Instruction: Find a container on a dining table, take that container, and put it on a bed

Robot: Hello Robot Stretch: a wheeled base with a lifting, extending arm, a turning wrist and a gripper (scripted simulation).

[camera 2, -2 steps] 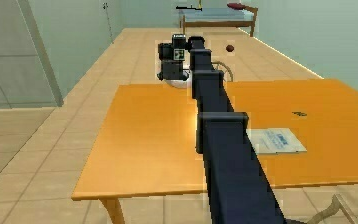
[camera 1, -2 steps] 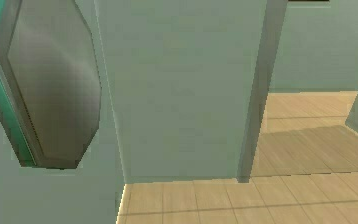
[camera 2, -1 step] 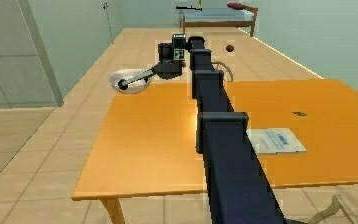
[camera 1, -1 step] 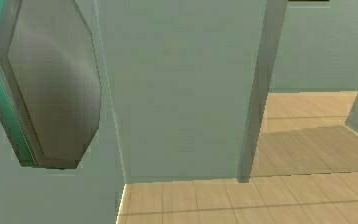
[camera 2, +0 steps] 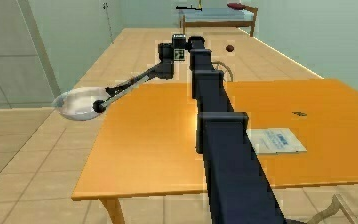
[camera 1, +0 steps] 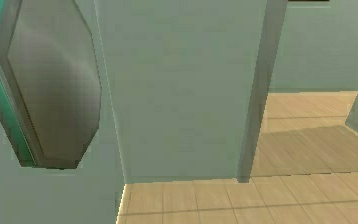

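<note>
A pale green wall (camera 1: 177, 80) stands close in the forward view. A passage with tan tiled floor (camera 1: 307, 150) runs past its corner on the right, and a long grey panel in a green frame (camera 1: 49, 85), perhaps a mirror, hangs at the left.

In the arm side view the orange dining table (camera 2: 157, 140) takes the middle ground. The dark arm (camera 2: 222, 130) rises across it from the near edge. At the arm's far end the gripper (camera 2: 102, 98) reaches left, past the table's left edge.

The container, a white bowl (camera 2: 77, 104), hangs at the fingers out over the floor and clear of the tabletop. So the gripper holds the bowl.

On the right of the table lies a pale booklet (camera 2: 277, 140), with a small dark speck (camera 2: 300, 113) beyond it. A chair back (camera 2: 225, 68) shows behind the far edge, and a small round brown thing (camera 2: 232, 47) lies farther off. Far down the room stands a low thin-legged bed.

By my reading, finding and taking are done, and carrying is the step in hand. The next move probably calls for drawing the arm in so the bowl clears the table's edge. The base would then turn from the wall and drive on to the bed.
</note>
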